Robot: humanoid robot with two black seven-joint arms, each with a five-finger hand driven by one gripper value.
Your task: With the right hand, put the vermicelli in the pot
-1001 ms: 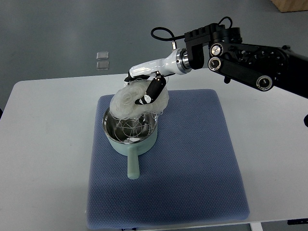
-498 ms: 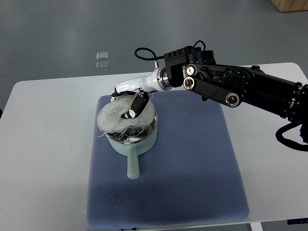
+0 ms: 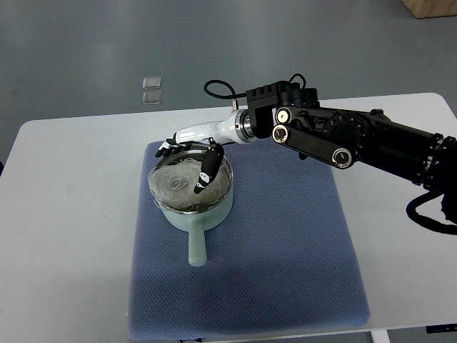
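Right hand (image 3: 191, 146) reaches in from the right over the far rim of the pot (image 3: 193, 209), fingers (image 3: 207, 171) spread apart, gripping nothing, thumb pointing down into the pot. Vermicelli (image 3: 173, 182) sits inside the pot, filling it, a few strands draped over the left rim. Pot stands on the blue mat (image 3: 285, 243) on the white worktop (image 3: 64, 214), handle toward the camera.
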